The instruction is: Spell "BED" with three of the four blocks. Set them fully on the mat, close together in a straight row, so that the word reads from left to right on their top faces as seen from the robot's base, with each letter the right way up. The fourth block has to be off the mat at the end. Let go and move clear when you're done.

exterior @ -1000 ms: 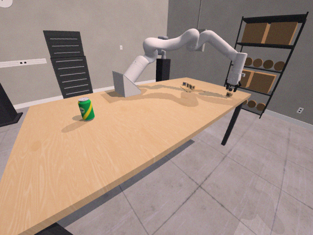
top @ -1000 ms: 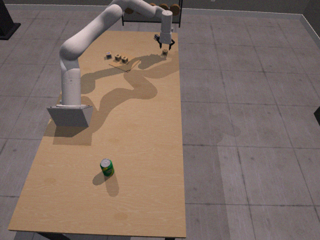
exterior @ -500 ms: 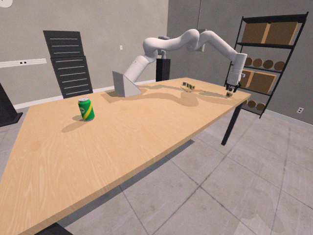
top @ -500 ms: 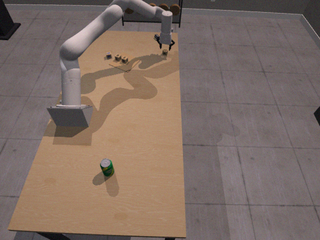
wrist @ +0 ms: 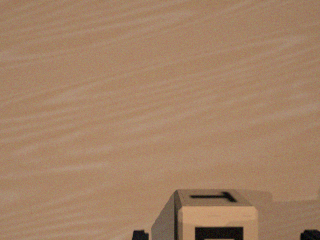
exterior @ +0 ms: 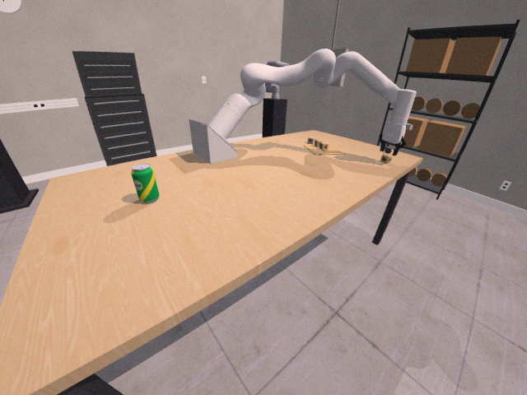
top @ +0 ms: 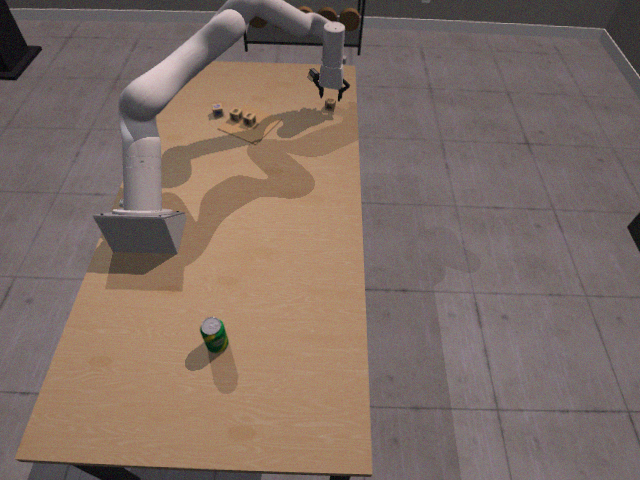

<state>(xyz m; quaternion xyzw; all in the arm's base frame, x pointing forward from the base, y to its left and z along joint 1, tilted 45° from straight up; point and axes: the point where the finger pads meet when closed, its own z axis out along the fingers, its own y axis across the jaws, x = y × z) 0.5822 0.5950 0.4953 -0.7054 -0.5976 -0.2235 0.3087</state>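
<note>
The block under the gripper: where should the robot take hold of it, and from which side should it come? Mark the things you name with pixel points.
Best gripped by two opposite upright side faces, coming straight down from above. The lone block (top: 329, 104) (exterior: 385, 158) (wrist: 218, 217) sits flat on the table (top: 289, 361) (exterior: 191, 238) (wrist: 150, 100), and the open gripper (top: 330, 96) (exterior: 391, 151) points down with a finger towards each side.

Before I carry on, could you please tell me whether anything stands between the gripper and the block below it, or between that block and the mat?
Nothing visible stands between the open gripper and the lone block, nor between that block and the mat.
</note>
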